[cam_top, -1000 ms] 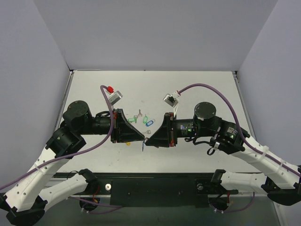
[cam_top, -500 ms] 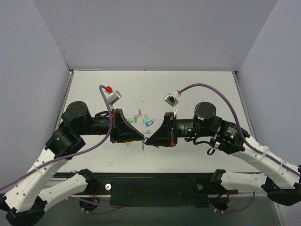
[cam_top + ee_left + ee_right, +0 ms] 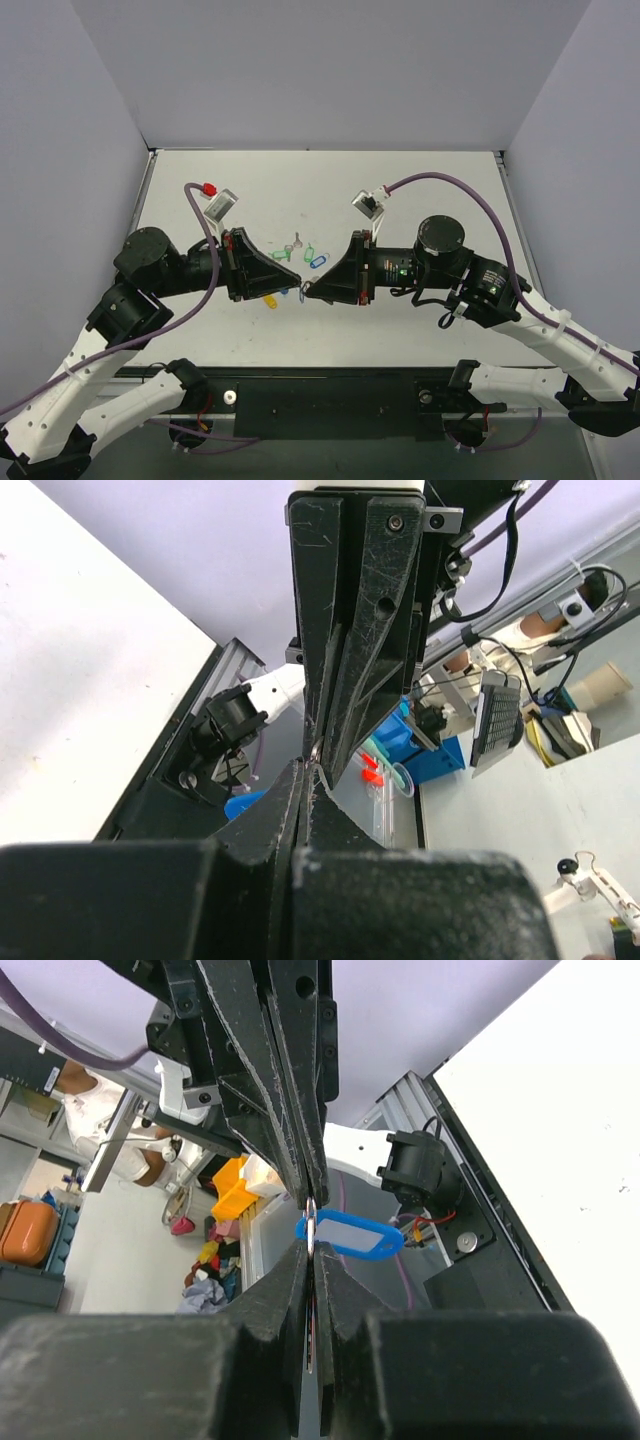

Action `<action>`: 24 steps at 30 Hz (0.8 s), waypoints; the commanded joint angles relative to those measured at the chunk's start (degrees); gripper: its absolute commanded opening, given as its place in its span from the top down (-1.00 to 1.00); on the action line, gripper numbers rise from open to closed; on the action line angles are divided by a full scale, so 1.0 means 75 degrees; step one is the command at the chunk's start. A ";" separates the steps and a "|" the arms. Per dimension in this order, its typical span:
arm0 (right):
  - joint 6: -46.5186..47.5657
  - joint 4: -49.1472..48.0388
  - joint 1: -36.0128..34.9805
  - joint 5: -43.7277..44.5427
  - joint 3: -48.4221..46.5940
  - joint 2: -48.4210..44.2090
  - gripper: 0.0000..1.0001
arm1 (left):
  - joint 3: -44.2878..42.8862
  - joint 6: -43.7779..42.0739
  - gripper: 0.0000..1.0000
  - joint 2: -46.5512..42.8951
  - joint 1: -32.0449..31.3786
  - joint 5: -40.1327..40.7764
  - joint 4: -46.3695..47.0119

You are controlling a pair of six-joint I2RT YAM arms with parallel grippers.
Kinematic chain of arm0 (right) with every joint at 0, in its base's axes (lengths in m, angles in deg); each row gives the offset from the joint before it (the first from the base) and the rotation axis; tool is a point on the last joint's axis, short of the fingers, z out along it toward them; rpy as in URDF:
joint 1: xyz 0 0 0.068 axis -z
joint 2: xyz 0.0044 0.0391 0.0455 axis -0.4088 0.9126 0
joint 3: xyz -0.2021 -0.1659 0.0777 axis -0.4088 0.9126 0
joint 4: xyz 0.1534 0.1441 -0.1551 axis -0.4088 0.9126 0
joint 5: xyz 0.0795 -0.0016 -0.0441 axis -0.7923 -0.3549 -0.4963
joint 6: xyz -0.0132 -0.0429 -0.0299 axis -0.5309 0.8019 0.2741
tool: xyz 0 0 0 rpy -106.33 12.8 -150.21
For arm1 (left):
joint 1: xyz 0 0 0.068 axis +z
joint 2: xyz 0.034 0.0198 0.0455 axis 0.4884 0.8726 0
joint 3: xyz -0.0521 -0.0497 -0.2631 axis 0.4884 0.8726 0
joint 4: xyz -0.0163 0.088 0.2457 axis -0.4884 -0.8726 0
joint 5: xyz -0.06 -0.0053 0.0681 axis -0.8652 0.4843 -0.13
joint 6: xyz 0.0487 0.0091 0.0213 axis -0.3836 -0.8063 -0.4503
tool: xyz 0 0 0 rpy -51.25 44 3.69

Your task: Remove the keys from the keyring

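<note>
Right wrist, oval blue plastic keyring (image 3: pixel 350 1236)

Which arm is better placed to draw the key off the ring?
Right, probably. The left pincer and right pincer are shut tip to tip at the keyring. In the right wrist view a metal edge, likely the key, sits between the right one's fingers, so it could draw back while the left holds.

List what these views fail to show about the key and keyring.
- Key: unseen but for a metal edge, likely between the shut fingertips.
- Keyring: top view, too small, covered by left gripper and right gripper.
- Blue tag: left wrist view, partly behind the left gripper.
</note>
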 commanded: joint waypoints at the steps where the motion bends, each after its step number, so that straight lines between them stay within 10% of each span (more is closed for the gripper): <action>1: -0.0223 -0.0999 -0.0034 0.0204 -0.0087 -0.0060 1.00 | 0.0228 0.0467 1.00 -0.0207 0.0020 0.0522 0.0789; 24: -0.0774 -0.2160 -0.0034 0.0838 0.0206 0.0198 1.00 | 0.0896 0.1288 1.00 -0.0676 0.0008 0.1495 0.1586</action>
